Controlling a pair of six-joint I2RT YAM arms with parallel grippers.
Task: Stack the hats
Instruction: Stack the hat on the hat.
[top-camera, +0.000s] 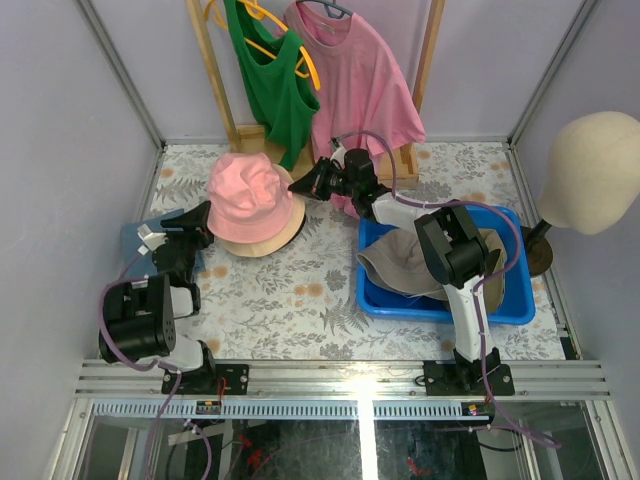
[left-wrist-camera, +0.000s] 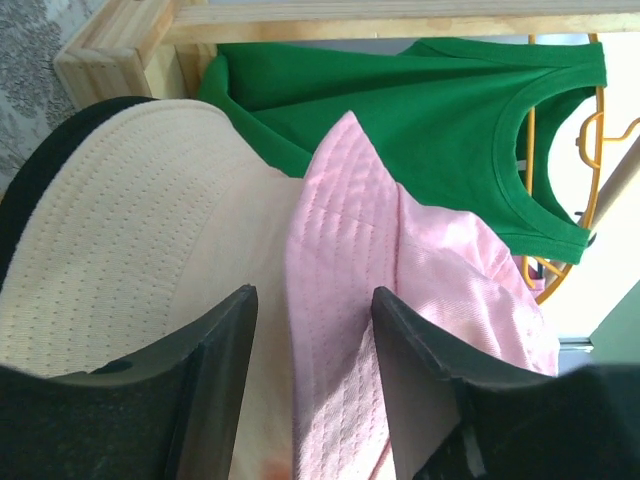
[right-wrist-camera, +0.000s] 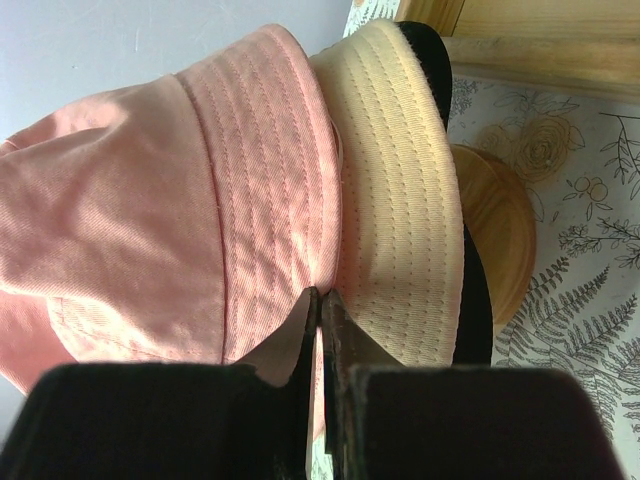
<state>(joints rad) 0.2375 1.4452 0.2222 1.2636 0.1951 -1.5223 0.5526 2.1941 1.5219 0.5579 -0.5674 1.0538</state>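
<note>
pink bucket hat (top-camera: 250, 192) atop beige bucket hat (top-camera: 272, 240), table (top-camera: 300, 295) center-left | left gripper (top-camera: 204, 214): jaws apart beside them | right gripper (top-camera: 300, 186): closed, at pink brim

Pink bucket hat (top-camera: 250, 190) center-left, beige hat (top-camera: 272, 242) under it, black hat (right-wrist-camera: 475, 300) at the bottom. My right pincer (right-wrist-camera: 320, 296) is black too, the tablecloth (top-camera: 300, 300) is grey-leaf floral, and the bin (top-camera: 420, 308) is blue.

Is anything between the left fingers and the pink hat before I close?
Yes, the beige hat. The left gripper is open, and the pink hat brim sits in the gap between its fingers, alongside the beige hat brim beneath it.
</note>
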